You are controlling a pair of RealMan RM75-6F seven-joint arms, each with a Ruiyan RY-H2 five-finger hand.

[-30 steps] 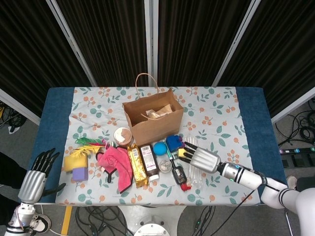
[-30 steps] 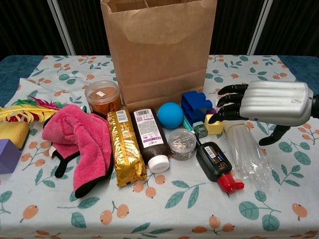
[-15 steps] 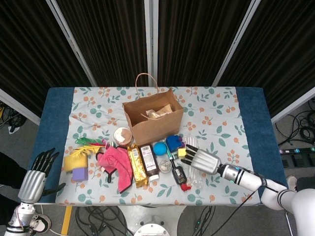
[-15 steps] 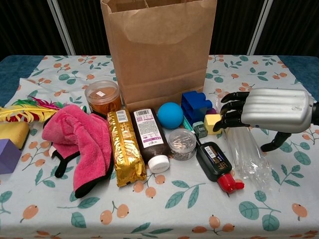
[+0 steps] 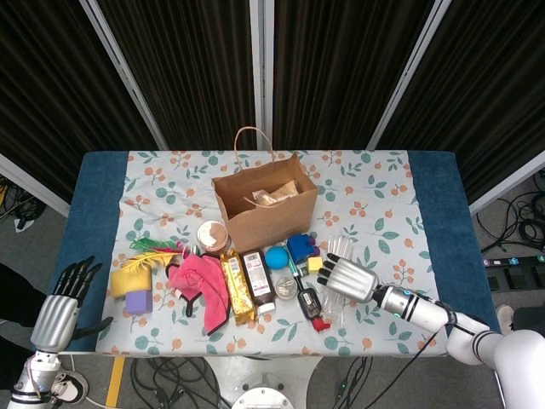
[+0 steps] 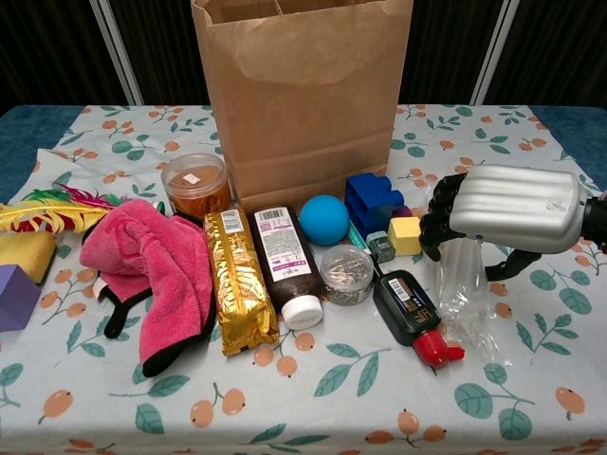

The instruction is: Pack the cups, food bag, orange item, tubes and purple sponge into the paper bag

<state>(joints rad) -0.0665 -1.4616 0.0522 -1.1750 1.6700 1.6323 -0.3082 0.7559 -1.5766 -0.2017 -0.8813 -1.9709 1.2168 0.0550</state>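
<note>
The brown paper bag (image 5: 264, 209) (image 6: 303, 95) stands open at the table's middle, with some items inside. My right hand (image 5: 347, 277) (image 6: 503, 213) curls its fingers around a clear plastic cup (image 6: 465, 294) lying on the cloth in front of the bag's right side. A black tube with a red cap (image 6: 410, 313), a gold food bag (image 6: 239, 289) and an orange-filled cup (image 6: 195, 185) lie in the row before the bag. The purple sponge (image 5: 138, 301) (image 6: 14, 296) sits far left. My left hand (image 5: 61, 307) hangs open beyond the table's front left corner.
A pink cloth (image 6: 152, 270), a brown bottle (image 6: 285, 261), a blue ball (image 6: 324, 218), a blue block (image 6: 370, 201), a yellow cube (image 6: 405, 235) and a small round tin (image 6: 347, 273) crowd the row. A yellow sponge (image 5: 128, 277) and feathers lie at the left.
My right hand has come down and back toward the near edge, and its fingers have curled around the clear cup, which now looks squeezed and tilted. The left hand has stayed put.
</note>
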